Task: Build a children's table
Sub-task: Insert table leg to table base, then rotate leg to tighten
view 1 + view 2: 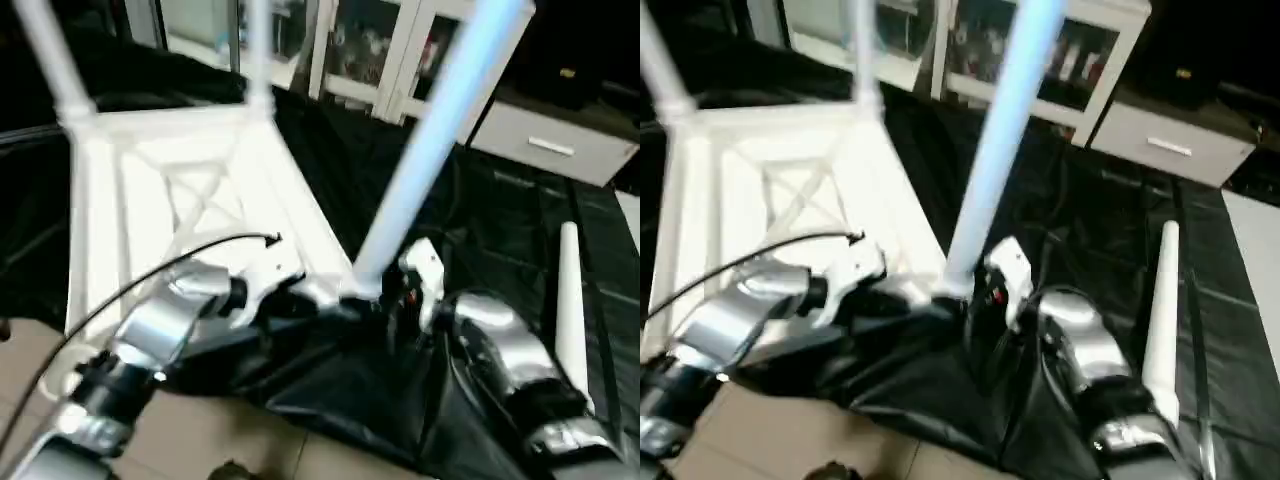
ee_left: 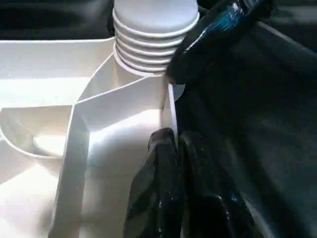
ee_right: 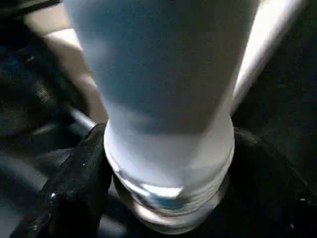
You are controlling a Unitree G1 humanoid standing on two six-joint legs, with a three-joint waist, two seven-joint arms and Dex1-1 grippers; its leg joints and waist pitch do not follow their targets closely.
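The children's table lies upside down: its white ribbed tabletop [image 1: 130,200] rests on the black cover. Two white legs [image 1: 50,60] [image 1: 258,50] stand in its far corners. A third leg [image 1: 430,150] rises tilted from the near right corner socket, its ringed base [image 2: 148,49] seated there. My right gripper [image 1: 385,300] is closed around that leg's base. My left gripper [image 2: 173,144] is shut on the tabletop's thin near rim, close beside the socket. A loose fourth leg [image 1: 1162,310] lies on the cover to the right.
The black cover [image 1: 500,220] hangs crumpled over the near edge, above a tan floor [image 1: 200,430]. A thin black cable [image 1: 150,275] arcs over my left forearm. White cabinets with glass doors [image 1: 380,50] and a drawer unit [image 1: 550,140] stand at the back.
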